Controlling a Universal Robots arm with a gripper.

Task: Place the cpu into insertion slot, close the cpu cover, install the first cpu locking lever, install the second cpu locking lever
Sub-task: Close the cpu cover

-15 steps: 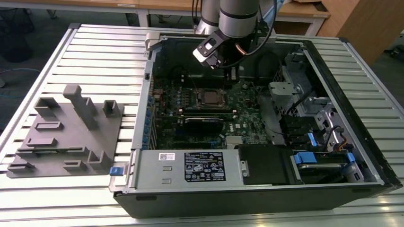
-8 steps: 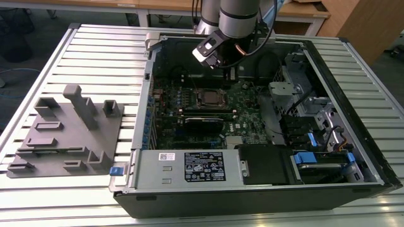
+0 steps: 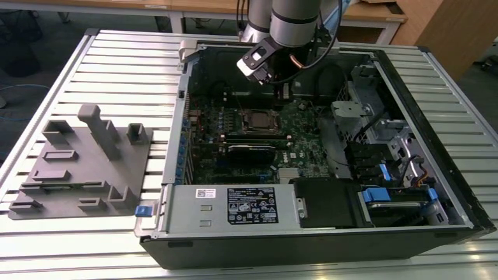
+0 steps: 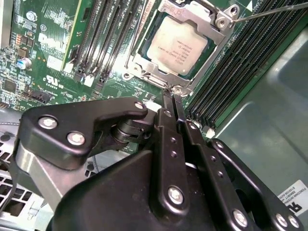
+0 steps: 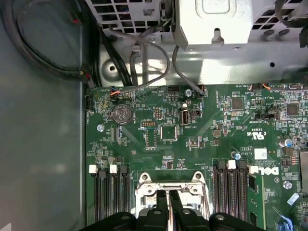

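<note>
Pincer (image 4: 171, 98) closed: flat black metal fingers pressed together, tips at the socket (image 4: 140, 69) edge. Cpu (image 4: 178, 45), a dull silver square, sits in the socket. Thin stamped silver cover (image 4: 219, 33) lies flat over its rim. Long black memory slots (image 4: 103, 33) crowd both sides. Thin wire lever (image 4: 269, 13) juts from one corner.

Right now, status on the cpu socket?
Gripper shut, tips at the insertion slot edge. Cpu seated, cpu cover down over it. Locking lever rod sticks out past the cover's corner.
</note>
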